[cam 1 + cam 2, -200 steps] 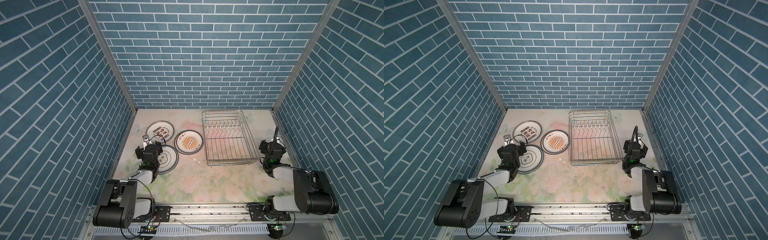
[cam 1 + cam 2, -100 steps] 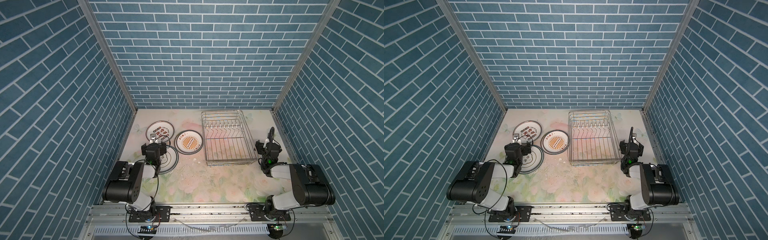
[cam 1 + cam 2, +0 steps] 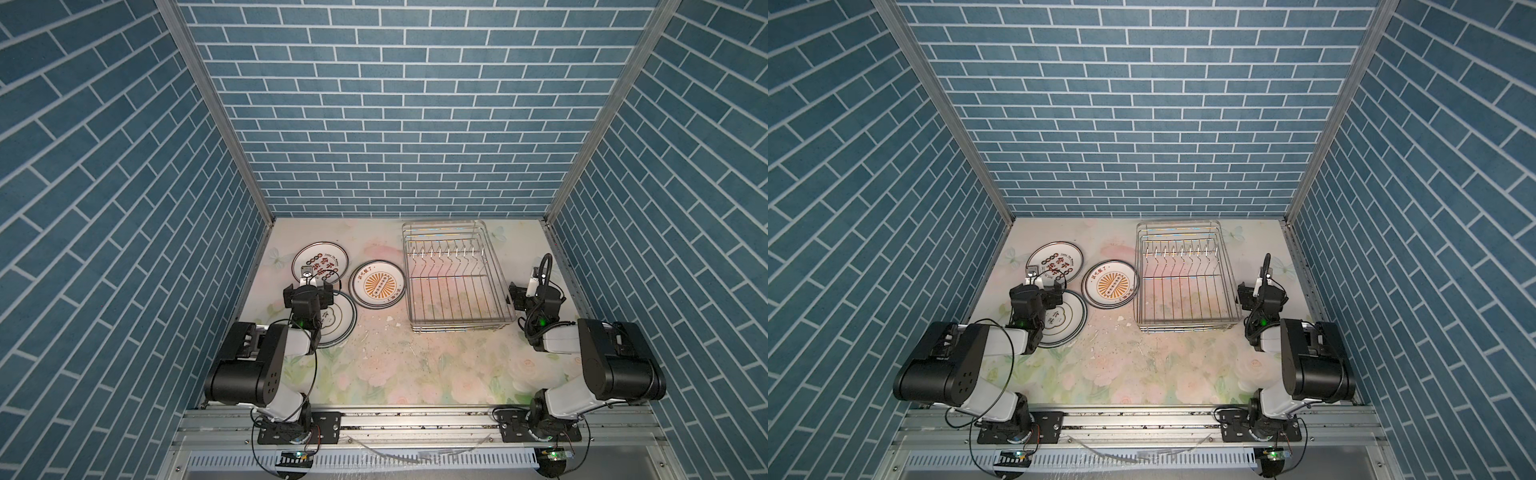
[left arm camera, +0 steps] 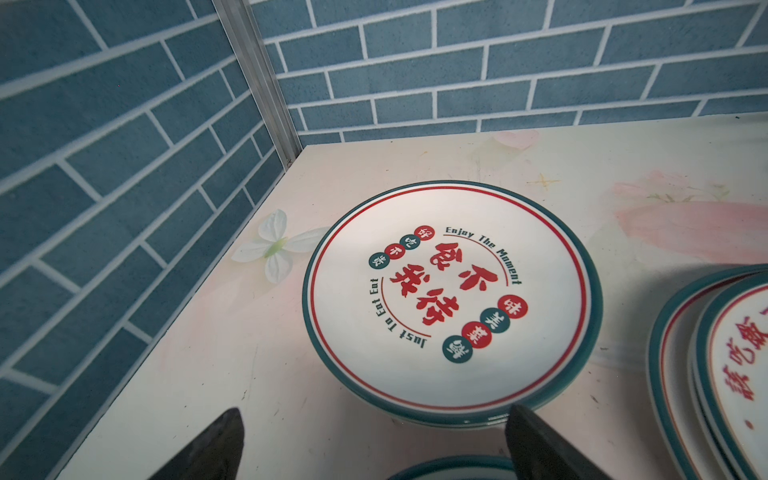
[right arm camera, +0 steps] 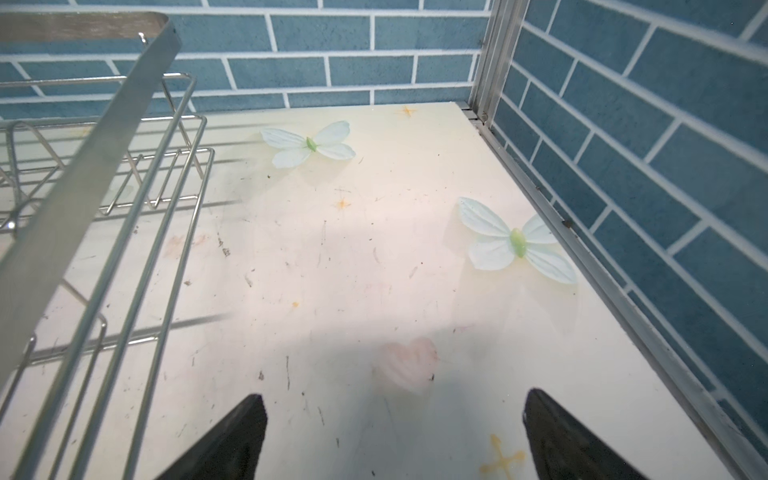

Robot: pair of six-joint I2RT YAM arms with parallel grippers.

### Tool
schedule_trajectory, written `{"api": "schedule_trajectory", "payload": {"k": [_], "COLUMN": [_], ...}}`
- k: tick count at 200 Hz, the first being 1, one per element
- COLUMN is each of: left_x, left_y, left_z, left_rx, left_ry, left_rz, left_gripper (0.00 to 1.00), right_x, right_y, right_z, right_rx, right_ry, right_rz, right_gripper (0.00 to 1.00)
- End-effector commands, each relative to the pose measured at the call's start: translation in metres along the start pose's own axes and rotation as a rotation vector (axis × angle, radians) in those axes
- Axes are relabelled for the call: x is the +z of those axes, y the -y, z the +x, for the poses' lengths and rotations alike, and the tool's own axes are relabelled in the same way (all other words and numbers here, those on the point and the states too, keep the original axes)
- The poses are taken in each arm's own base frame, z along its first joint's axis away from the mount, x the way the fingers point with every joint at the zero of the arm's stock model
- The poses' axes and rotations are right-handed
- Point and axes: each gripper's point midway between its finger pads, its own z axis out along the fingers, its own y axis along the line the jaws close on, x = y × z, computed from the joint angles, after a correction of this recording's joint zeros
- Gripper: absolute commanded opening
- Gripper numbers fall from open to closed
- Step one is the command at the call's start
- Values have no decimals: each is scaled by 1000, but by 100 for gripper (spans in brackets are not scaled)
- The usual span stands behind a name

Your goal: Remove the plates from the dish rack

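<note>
Plates (image 3: 377, 284) out on the worktop (image 3: 415, 365), dish rack (image 3: 457, 327) right of centre.
Both top views: plates lie flat left of centre. The sunburst plate sits just beside the rack's left edge, the lettered plate (image 4: 449, 299) near the left wall. Left pincer (image 4: 374, 411) gapes wide, holding nothing, over the flower plate (image 3: 340, 320) rim. Right pincer (image 5: 395, 395) gapes wide over the bare strip between rack and right wall.

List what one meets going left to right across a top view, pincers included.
left pincer, open → sunburst plate → dish rack, empty → right pincer, open. The character plate and the flower plate overlap the left pincer, so they are left out.
</note>
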Motion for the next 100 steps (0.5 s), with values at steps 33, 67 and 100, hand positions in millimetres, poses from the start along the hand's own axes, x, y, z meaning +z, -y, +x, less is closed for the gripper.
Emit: {"api": "schedule_trajectory", "payload": {"k": [33,67,100], "left_x": [2,2,2], "left_y": [0,0,0], "left_z": [-10,-10,-10], "left_rx": [-4,-4,-4], "left_ry": [28,28,27], "left_rz": [3,2,3], "left_gripper": [100,100,100], "right_x": [2,1,3], "right_y": [21,20,7], "right_z": [-14,-13,-13], "right_rx": [53,50,13], "right_ry": [47,46,35], "right_rz": [117,115,45], "right_gripper": [99,99,99]}}
